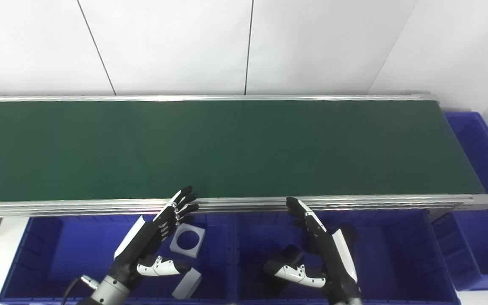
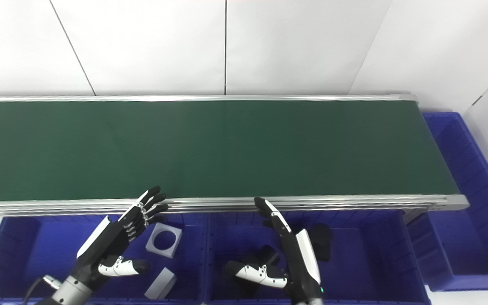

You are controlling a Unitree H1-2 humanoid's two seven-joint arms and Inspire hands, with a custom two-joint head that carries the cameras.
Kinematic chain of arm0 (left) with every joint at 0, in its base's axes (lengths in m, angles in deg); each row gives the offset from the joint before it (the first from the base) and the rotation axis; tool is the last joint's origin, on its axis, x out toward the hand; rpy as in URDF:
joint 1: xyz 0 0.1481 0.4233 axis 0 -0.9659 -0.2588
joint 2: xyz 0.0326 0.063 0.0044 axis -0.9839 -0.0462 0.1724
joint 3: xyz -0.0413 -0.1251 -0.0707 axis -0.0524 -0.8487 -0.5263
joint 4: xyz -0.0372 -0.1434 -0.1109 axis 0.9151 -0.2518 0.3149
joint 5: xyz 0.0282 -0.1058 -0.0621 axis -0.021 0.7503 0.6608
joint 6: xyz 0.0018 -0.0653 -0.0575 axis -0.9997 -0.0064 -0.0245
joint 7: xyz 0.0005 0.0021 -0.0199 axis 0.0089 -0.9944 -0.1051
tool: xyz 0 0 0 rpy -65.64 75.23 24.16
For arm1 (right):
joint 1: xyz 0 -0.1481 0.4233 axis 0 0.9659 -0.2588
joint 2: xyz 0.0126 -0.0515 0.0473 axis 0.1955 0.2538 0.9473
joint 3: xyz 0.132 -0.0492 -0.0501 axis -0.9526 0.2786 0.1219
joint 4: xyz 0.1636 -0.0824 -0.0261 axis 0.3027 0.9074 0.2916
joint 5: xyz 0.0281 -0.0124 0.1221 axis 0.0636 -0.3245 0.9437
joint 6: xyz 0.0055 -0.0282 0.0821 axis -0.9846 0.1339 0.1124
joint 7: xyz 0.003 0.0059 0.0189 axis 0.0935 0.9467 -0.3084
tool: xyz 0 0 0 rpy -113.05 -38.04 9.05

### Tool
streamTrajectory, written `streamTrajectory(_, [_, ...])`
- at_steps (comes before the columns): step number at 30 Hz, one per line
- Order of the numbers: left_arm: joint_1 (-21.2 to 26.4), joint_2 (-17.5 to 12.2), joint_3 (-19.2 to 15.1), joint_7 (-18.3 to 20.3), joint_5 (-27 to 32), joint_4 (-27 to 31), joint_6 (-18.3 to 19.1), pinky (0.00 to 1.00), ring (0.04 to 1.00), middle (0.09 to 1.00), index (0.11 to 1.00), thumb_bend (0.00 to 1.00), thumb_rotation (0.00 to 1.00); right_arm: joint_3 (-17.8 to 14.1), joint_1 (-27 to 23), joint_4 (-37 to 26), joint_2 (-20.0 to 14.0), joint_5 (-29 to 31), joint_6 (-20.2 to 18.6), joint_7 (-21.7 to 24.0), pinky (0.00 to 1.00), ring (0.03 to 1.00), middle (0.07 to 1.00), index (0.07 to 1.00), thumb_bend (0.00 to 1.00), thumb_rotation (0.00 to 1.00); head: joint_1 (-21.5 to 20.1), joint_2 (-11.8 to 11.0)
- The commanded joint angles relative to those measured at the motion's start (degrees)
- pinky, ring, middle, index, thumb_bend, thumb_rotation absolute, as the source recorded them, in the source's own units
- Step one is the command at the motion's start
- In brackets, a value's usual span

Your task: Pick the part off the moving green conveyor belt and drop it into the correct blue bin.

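Observation:
The green conveyor belt (image 1: 227, 148) runs across the view and carries no part. My left hand (image 1: 159, 233) is open and empty over the left blue bin (image 1: 57, 254), fingers pointing up toward the belt's near rail. My right hand (image 1: 320, 250) is open and empty over the middle blue bin (image 1: 396, 254). The left bin holds a white square part with a round hole (image 1: 187, 240) and a white block (image 1: 187, 284). Black parts (image 1: 284, 258) lie in the middle bin, partly hidden behind my right hand.
The belt's metal near rail (image 1: 354, 201) runs just beyond both hands. A third blue bin (image 1: 487, 178) stands at the belt's right end. White wall panels rise behind the belt.

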Motion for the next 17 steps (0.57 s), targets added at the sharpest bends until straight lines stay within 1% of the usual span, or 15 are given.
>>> streamTrajectory(1, [-0.1, 0.4, -0.6, -1.3, 0.2, 0.7, -3.4, 0.87, 0.91, 0.962, 0.98, 0.95, 0.52, 0.1, -0.1, -1.5, 0.2, 0.5, 0.3, 0.0, 0.8, 0.869, 0.89, 0.893, 0.9, 0.43, 0.0, 0.1])
streamTrajectory(4, [-0.7, 0.9, -0.6, -2.3, -0.6, 0.3, -4.2, 0.87, 0.905, 0.961, 0.976, 0.95, 0.52, 0.1, 0.0, -1.4, 0.1, 0.2, 0.3, 0.0, 0.81, 0.875, 0.893, 0.897, 0.89, 0.44, 0.1, -0.4])
streamTrajectory(6, [-0.9, 0.9, -0.5, -2.5, -1.0, 0.2, -4.8, 0.87, 0.908, 0.965, 0.978, 0.94, 0.51, 0.1, 0.2, -1.5, 0.1, 0.3, 0.1, 0.0, 0.81, 0.876, 0.894, 0.898, 0.89, 0.44, 0.4, -0.7])
streamTrajectory(8, [-1.1, 1.1, -0.4, -2.9, -1.3, 0.1, -5.3, 0.86, 0.906, 0.962, 0.971, 0.94, 0.49, 0.0, 0.3, -1.4, 0.1, 0.2, 0.1, -0.1, 0.79, 0.871, 0.896, 0.899, 0.89, 0.44, 0.7, -0.6])
streamTrajectory(13, [-1.8, 1.8, -0.9, -4.4, -2.1, -0.3, -6.6, 0.83, 0.873, 0.929, 0.934, 0.95, 0.46, -0.3, 0.3, -1.3, 0.0, 0.3, 0.3, -0.2, 0.8, 0.869, 0.895, 0.902, 0.89, 0.44, 0.9, -0.6])
streamTrajectory(17, [-2.5, 2.9, -1.6, -6.3, -3.1, 0.0, -6.9, 0.81, 0.857, 0.915, 0.915, 0.94, 0.44, -0.4, 0.3, -1.1, 0.0, 1.0, 0.5, -0.1, 0.79, 0.873, 0.897, 0.901, 0.89, 0.43, 1.1, -0.6])
